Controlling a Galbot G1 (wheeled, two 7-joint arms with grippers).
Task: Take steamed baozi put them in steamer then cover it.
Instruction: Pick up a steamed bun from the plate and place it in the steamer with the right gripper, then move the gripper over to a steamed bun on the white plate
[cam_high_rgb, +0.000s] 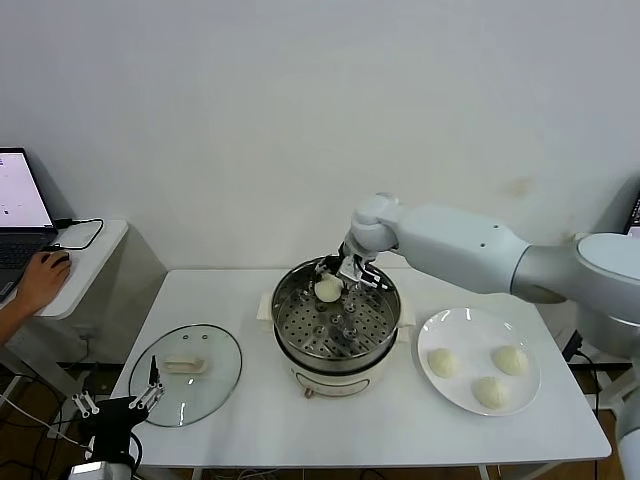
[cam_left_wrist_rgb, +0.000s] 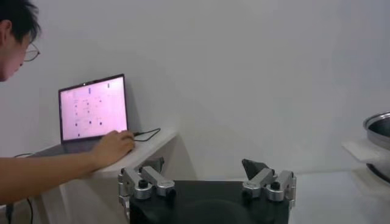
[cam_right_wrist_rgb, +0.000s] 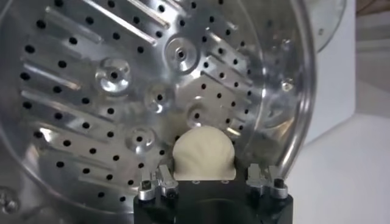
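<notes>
While being released: baozi (cam_right_wrist_rgb: 203, 152) between right pincer (cam_right_wrist_rgb: 207, 180) fingers.

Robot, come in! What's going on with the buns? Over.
Right gripper releases cream-white dough bun in shiny steel steamer. Left gripper open, raised. Glass lid off. Nothing blocking.

Four cream-white, smooth round baozi: one (cam_high_rgb: 328, 289) sits inside the steamer (cam_high_rgb: 337, 327) at about 11 o'clock on its perforated steel tray; three (cam_high_rgb: 443, 362) lie apart on a plate at the steamer's 3 o'clock. The steamer, a shiny steel pot on a cream base, stands uncovered. The glass cover (cam_high_rgb: 186, 373), cream handle up, lies flat at its 9 o'clock
</notes>
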